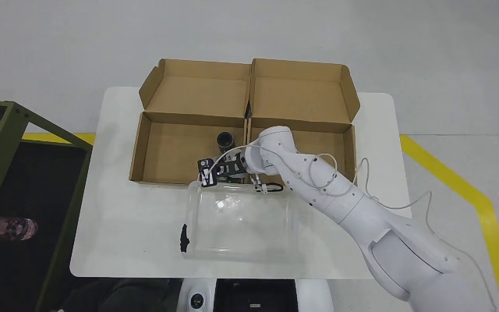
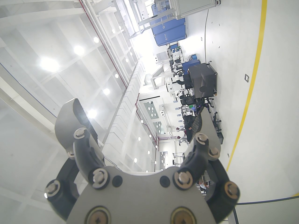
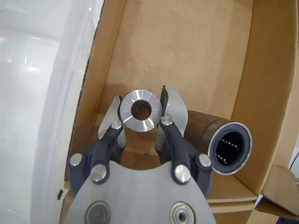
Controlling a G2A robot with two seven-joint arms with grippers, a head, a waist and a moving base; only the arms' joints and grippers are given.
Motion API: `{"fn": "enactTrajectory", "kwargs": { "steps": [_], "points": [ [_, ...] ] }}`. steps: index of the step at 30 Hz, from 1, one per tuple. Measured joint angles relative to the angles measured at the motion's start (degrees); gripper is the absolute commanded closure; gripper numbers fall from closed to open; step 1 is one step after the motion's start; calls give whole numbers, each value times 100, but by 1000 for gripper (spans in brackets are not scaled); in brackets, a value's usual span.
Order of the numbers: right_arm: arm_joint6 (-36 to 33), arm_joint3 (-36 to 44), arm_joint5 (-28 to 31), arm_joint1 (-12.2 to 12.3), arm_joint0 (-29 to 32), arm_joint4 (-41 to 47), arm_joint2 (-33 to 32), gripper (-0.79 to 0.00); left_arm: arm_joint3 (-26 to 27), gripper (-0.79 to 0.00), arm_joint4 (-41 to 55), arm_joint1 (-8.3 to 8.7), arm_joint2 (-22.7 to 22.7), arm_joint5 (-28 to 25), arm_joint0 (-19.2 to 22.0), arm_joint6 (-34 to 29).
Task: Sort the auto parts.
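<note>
White table (image 1: pixel 117 226) held a cardboard box (image 1: pixel 168 152), right gripper (image 1: pixel 209 173) over its near wall. Left gripper (image 2: pixel 139 107) sat spread wide, empty, facing the hall. Right claw pinched a steel ring (image 3: pixel 127 118) above the box floor, beside a black bearing (image 3: pixel 224 145). Shallow grip, so it might slip.

white, rounded right arm (image 1: pixel 351 207) with a thin white cable (image 1: pixel 363 173) looped along it; right gripper (image 3: pixel 140 110) has a grey metal plate (image 3: pixel 140 194), black links (image 3: pixel 177 141), silver screws (image 3: pixel 183 173), pale curved fingers (image 3: pixel 178 104) with dark pads (image 3: pixel 164 96); left gripper (image 2: pixel 139 108) built alike.
</note>
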State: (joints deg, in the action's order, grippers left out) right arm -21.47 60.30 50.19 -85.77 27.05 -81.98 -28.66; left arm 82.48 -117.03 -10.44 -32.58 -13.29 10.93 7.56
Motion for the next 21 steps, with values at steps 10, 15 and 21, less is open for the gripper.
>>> {"fn": "enactTrajectory", "kwargs": {
  "steps": [10, 15, 21],
  "points": [
    [237, 62, 58, 23, 20, 20, -221, -326, 0, -785, 0, 0, 0, 0, 0, 0],
    [433, 308, 70, 84, 103, 218, -482, -336, 0, -785, 0, 0, 0, 0, 0, 0],
    [477, 798, 62, 199, 248, 318, -833, -345, 0, -785, 0, 0, 0, 0, 0, 0]
  ]
}}
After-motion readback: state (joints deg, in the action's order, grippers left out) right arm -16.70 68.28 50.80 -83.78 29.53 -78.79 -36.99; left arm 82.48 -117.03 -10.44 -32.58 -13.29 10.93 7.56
